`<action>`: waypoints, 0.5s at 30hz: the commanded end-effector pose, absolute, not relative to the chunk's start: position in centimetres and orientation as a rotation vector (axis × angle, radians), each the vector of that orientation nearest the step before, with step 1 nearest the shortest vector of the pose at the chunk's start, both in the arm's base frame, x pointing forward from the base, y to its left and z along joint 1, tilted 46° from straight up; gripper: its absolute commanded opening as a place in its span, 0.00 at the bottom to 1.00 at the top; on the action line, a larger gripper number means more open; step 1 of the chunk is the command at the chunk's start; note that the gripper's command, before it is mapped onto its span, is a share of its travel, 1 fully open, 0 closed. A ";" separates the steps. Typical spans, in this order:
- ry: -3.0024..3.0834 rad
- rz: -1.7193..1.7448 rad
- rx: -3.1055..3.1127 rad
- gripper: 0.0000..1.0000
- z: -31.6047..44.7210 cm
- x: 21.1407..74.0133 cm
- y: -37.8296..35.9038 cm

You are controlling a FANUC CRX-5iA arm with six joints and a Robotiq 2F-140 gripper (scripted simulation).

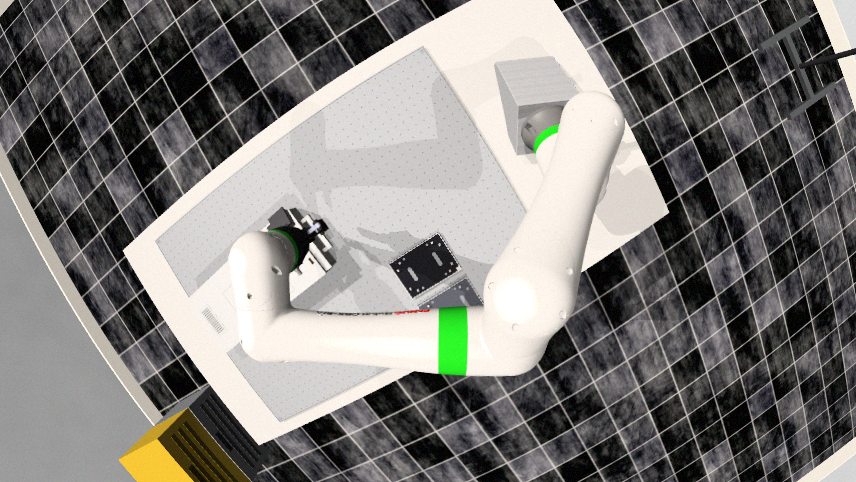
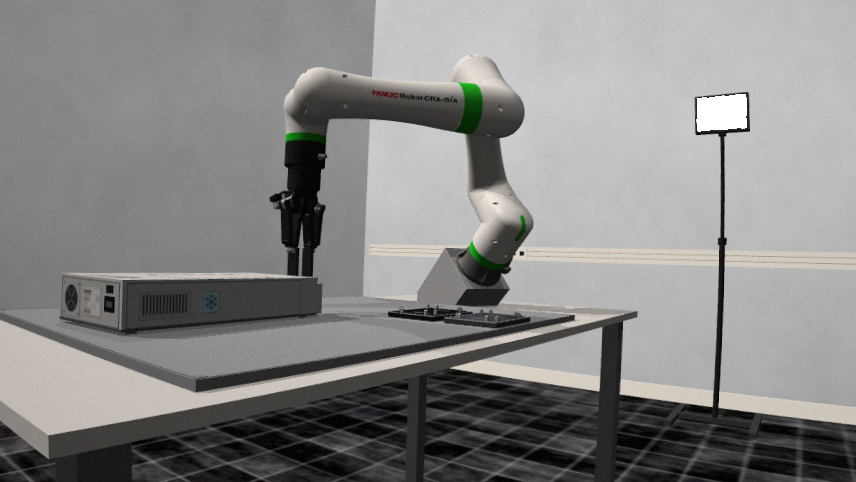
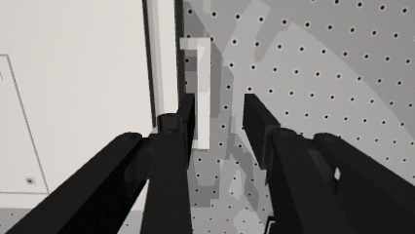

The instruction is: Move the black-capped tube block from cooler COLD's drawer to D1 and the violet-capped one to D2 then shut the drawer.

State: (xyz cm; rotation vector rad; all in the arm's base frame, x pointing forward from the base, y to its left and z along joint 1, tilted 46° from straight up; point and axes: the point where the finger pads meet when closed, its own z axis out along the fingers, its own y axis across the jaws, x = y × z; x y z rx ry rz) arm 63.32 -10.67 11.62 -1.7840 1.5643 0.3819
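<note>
The cooler COLD is a long pale box. Its drawer front is close against the body, with a thin dark line between. Neither cooling block shows; the drawer's inside is hidden. The white bar handle stands out from the drawer front. My gripper points down at the handle, open part way and empty. In the wrist view the handle bar lies between the fingers, nearer the left one. D1 is a black plate; D2 beyond is grey. No block stands on either. I cannot make out the lamp.
The perforated deck lies under the cooler and slots. My arm's grey base mount is at the table's far end. A yellow and black unit is beyond the table edge. A lit panel on a stand is away from the table.
</note>
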 end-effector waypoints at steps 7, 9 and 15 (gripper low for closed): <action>1.565 0.379 -1.784 0.34 11.0 63.6 -10.1; 1.565 0.379 -1.784 0.34 10.9 63.6 -10.0; 1.565 0.379 -1.784 0.34 10.4 63.8 -9.5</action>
